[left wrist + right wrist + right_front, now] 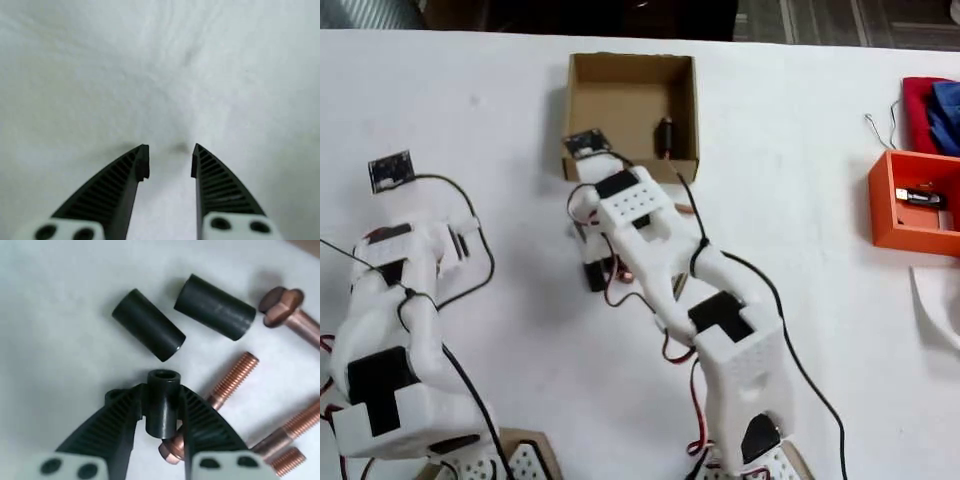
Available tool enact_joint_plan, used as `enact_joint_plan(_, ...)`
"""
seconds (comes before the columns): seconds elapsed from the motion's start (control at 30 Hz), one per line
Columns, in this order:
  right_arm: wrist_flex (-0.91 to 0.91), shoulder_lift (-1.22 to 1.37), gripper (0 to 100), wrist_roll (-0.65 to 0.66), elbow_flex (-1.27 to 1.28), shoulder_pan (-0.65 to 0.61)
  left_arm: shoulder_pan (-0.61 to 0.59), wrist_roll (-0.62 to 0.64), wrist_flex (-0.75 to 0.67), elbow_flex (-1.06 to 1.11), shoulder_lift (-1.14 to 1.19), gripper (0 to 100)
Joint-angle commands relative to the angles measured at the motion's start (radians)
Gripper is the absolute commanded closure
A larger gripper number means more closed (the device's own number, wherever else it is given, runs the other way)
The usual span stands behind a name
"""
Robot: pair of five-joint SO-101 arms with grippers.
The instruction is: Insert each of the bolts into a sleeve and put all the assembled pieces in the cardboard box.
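Right gripper (162, 394) is clamped on a black sleeve (163, 382), standing upright between its fingers; three loose sleeves (148, 331) lie on the table (150, 60) nearby, copper bolts (232, 377) scattered beside them; left gripper (170, 160) hangs parted over bare table, holding nothing; cardboard box (650, 167) sits near the right arm, one dark piece (665, 135) inside.

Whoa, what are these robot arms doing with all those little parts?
The right claw is shut on one black sleeve. Three more sleeves and several copper bolts lie loose on the white table near it. The left claw is open over bare table and holds nothing. The cardboard box has one dark piece in it.
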Motion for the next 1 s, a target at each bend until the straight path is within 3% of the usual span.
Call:
enact_joint_plan(0.0, 0.036, 0.001, 92.9, -0.002, -0.009, -0.002, -0.005, 0.002, 0.005, -0.048, -0.005, 84)
enact_joint_plan(0.43, 0.067, 0.008, 92.7, 0.133, -0.006, 0.021, -0.005, 0.002, 0.005, -0.048, -0.005, 84)
enact_joint_plan(0.6, 0.067, 0.008, 87.5, 0.141, -0.005, 0.024, -0.005, 0.002, 0.005, -0.048, -0.005, 84)
enact_joint_plan(0.97, 0.094, 0.010, 87.2, 0.143, -0.002, 0.025, -0.006, 0.002, 0.005, -0.050, -0.005, 84)
